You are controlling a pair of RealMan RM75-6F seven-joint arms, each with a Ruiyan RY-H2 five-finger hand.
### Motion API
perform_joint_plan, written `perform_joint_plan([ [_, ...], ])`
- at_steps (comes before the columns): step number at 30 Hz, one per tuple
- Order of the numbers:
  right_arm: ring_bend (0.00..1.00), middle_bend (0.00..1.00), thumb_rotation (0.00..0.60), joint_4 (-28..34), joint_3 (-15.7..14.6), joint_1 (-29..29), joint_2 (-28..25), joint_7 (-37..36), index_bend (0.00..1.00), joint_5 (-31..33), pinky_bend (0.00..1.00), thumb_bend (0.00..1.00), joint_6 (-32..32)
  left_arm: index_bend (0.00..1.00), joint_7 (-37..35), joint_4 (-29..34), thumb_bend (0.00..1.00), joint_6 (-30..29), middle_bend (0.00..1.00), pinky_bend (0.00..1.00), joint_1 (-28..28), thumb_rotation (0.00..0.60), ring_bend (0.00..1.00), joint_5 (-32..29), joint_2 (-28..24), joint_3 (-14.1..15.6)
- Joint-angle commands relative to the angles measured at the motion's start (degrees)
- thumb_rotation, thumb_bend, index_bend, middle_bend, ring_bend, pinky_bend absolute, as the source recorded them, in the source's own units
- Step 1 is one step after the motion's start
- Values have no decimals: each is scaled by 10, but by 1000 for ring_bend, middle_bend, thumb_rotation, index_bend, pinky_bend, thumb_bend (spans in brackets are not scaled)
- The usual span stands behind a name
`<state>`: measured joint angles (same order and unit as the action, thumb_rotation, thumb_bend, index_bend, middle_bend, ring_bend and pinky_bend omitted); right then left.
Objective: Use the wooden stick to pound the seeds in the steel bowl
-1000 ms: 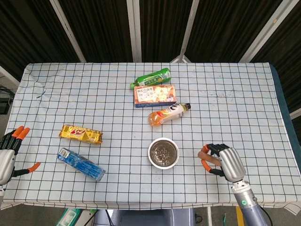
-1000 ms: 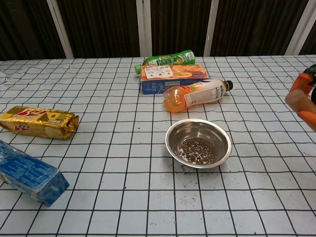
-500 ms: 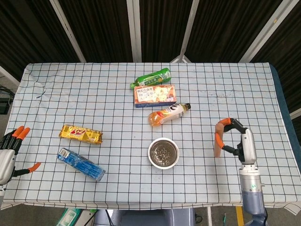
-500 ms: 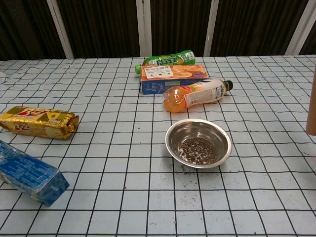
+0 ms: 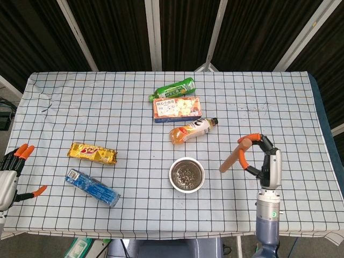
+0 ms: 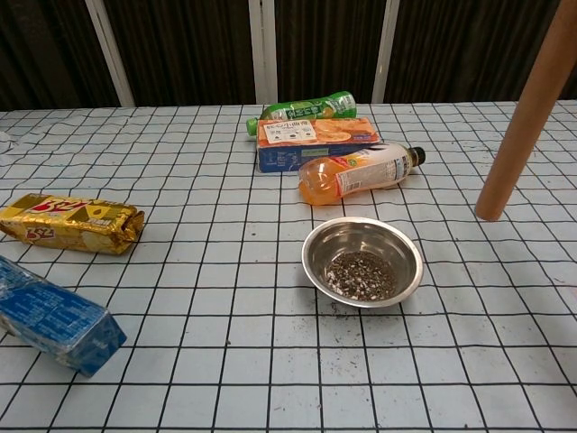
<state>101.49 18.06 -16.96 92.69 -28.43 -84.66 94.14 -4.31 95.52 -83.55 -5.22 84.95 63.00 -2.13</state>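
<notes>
A steel bowl (image 5: 187,174) (image 6: 362,262) with dark seeds (image 6: 360,274) in it stands near the table's front, right of centre. My right hand (image 5: 262,157) grips the upper end of the wooden stick (image 5: 235,155) (image 6: 526,115), raised off the table to the right of the bowl. The stick slants down and to the left, its lower end pointing toward the bowl but still beside it and above the cloth. In the chest view only the stick shows, not the hand. My left hand (image 5: 12,173) rests at the table's front left corner, fingers apart, holding nothing.
An orange drink bottle (image 5: 192,130) lies just behind the bowl. Behind it are a biscuit box (image 5: 177,109) and a green bottle (image 5: 172,88). A yellow snack pack (image 5: 92,153) and a blue pack (image 5: 92,187) lie front left. The checked cloth (image 5: 269,107) covers the table.
My right hand has lifted the stick off the table, turned upright, then swung the stick so it tilts leftward toward the bowl. The left hand stayed still.
</notes>
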Motion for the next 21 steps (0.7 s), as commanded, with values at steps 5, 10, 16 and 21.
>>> perform_joint_plan([
  [5, 547, 611, 600, -60, -14, -21, 78, 9, 750, -33, 510, 569, 18, 0, -3, 2, 77, 3, 0, 0, -1, 600, 0, -3, -1, -1],
  [10, 547, 611, 600, -80, -17, -27, 102, 0, 750, -33, 511, 569, 13, 0, -4, 2, 77, 5, 0, 0, -1, 600, 0, -5, -1, -1],
  [16, 547, 611, 600, -90, -16, -39, 117, -6, 750, -36, 512, 569, 0, 0, -4, 2, 77, 6, 0, 0, -1, 600, 0, -8, -1, -2],
  [21, 547, 611, 600, -99, -14, -49, 135, -8, 750, -35, 512, 568, -10, 0, -2, 4, 77, 7, 0, 0, -2, 600, 0, -11, -1, -3],
])
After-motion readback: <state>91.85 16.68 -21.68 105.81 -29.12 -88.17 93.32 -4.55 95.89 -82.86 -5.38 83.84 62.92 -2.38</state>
